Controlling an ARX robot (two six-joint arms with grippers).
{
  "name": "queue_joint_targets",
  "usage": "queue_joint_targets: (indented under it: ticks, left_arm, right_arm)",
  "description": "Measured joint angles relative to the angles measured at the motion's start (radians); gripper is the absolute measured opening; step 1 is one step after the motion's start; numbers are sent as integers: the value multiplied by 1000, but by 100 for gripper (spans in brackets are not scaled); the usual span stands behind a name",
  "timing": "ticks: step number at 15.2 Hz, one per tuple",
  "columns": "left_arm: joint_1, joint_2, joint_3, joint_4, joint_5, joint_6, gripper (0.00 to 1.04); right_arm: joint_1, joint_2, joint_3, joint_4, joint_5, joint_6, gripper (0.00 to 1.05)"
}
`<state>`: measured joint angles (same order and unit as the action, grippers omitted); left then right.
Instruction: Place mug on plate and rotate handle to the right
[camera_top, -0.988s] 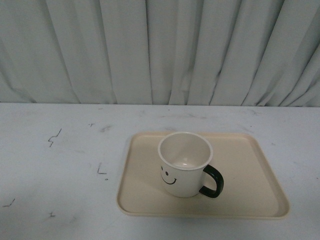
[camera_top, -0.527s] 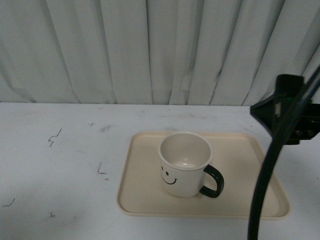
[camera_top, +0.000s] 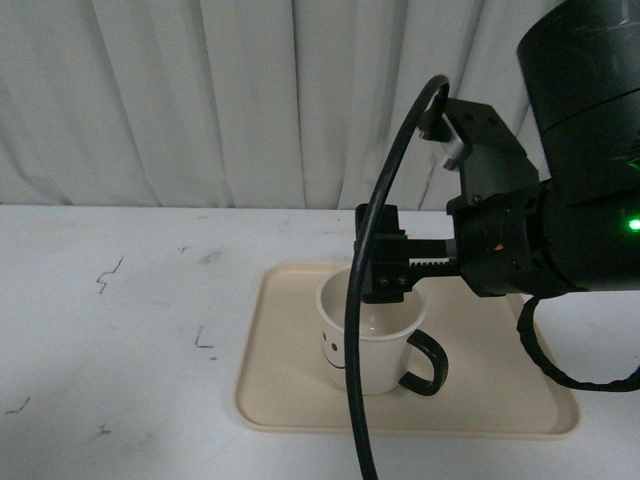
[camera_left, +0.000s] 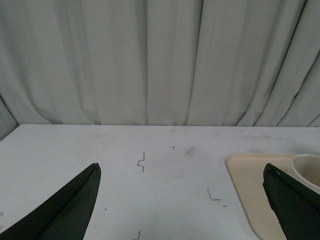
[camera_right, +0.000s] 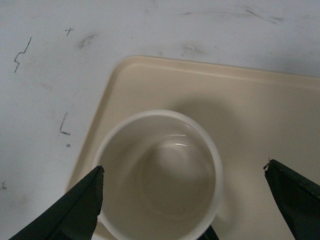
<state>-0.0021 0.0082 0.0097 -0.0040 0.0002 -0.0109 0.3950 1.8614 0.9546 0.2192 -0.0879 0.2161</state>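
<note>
The cream mug (camera_top: 367, 340), glossy and round with its dark loop handle (camera_top: 427, 363) at four o'clock, stood on the flat beige plate (camera_top: 500, 380); the right gripper (camera_right: 185, 200) hung above it with jaws spread, and the left gripper (camera_left: 182, 200) was likewise released.

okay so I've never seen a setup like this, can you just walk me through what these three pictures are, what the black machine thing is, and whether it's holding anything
This is a robot with two arms, each ending in a two-fingered gripper. The wide picture comes from a camera on its body. There the right gripper reaches in over a cream mug that stands upright on a beige plate, really a flat tray, on a white table. The mug's dark handle points to the right. The other two pictures come from cameras on the wrists. The right wrist view looks straight down into the empty mug, with the open fingers at either side. The left wrist view shows the left gripper, also open, off to one side, over bare table. Nothing is held.
</note>
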Motion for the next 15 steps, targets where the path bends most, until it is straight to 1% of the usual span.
queue_joint_targets:
  ticks: [1,5,6,7,9,10,13,14,15]
  left_arm:
    - [0,0,0,0,0,0,98]
    - [0,0,0,0,0,0,98]
    - [0,0,0,0,0,0,98]
    - [0,0,0,0,0,0,98]
    - [0,0,0,0,0,0,98]
    - [0,0,0,0,0,0,98]
    - [0,0,0,0,0,0,98]
    - [0,0,0,0,0,0,98]
    - [0,0,0,0,0,0,98]
  right_arm:
    - [6,26,18,-3,23,-1,98]
    - [11,84,45,-5,48,-3,98]
    - [11,116,58,4,48,4,95]
    - [12,149,80,6,46,5,73]
    - [12,163,90,-13,35,5,51]
    - [11,163,90,-16,27,0,42]
    - [-12,146,96,-59,-22,-83,9]
    - [-31,133,108,-85,-34,-132,3]
    - [-53,113,120,-111,-45,-192,3]
